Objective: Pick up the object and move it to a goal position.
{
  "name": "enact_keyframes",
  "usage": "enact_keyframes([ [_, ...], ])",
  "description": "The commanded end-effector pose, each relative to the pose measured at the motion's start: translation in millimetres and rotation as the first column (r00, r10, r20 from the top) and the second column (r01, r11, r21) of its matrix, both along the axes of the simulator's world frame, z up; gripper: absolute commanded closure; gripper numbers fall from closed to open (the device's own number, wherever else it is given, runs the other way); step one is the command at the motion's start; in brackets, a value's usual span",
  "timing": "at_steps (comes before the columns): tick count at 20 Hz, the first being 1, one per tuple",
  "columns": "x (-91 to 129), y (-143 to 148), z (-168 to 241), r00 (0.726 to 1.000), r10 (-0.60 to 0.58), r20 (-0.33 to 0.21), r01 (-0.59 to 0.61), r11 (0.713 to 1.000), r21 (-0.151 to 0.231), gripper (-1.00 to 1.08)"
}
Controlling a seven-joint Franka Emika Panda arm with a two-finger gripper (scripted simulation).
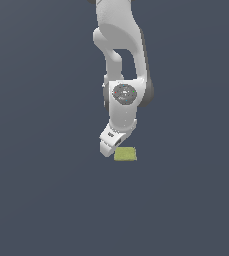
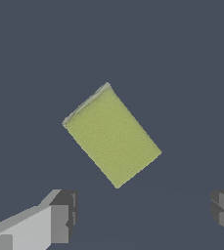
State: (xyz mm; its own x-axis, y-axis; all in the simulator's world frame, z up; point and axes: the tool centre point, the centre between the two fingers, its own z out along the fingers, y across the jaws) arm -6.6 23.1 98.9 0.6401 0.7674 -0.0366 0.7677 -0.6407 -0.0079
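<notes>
Thin yellow-green slab block (image 1: 125, 154), the object, lies flat on the plain dark floor (image 1: 46, 200), nothing else around it. In the wrist view the block (image 2: 111, 135) sits skewed: long axis runs diagonal to the line joining the two fingers, not square to them. Both fingertips (image 2: 62, 215) show at the frame edge, wide apart with nothing between, so the claw is spread and empty. The block is ahead of the finger line, not yet between the pads, apart from both. Exterior view: white Panda gripper (image 1: 109, 145) hangs tilted just above and beside the block, toward the exterior view's left of it, close but no contact that I can see. No goal marker visible in either view. Judgement: still approach stage, grasp not begun. Next move likely needs wrist yaw to square the fingers across the short side, a small shift to centre over it, then descent; closing on the diagonal risks spinning the slab.
</notes>
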Motion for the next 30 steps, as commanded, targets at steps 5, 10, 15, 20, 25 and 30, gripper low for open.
enact_keyframes([
  [5,1.2,9.1,-12.0,0.979,0.205,0.003,-0.205,0.979,0.007,-0.92],
  [10,1.9,16.6,-20.8,0.935,0.355,0.009,-0.355,0.935,0.013,-0.92],
  [15,2.5,24.0,-28.7,0.873,0.487,0.016,-0.487,0.873,0.018,-0.92],
  [20,2.8,29.6,-34.2,0.816,0.577,0.022,-0.578,0.816,0.021,-0.92],
  [25,3.0,33.2,-37.6,0.775,0.631,0.027,-0.631,0.775,0.023,-0.92],
  [30,3.1,34.8,-38.9,0.758,0.652,0.029,-0.653,0.757,0.023,-0.92],
])
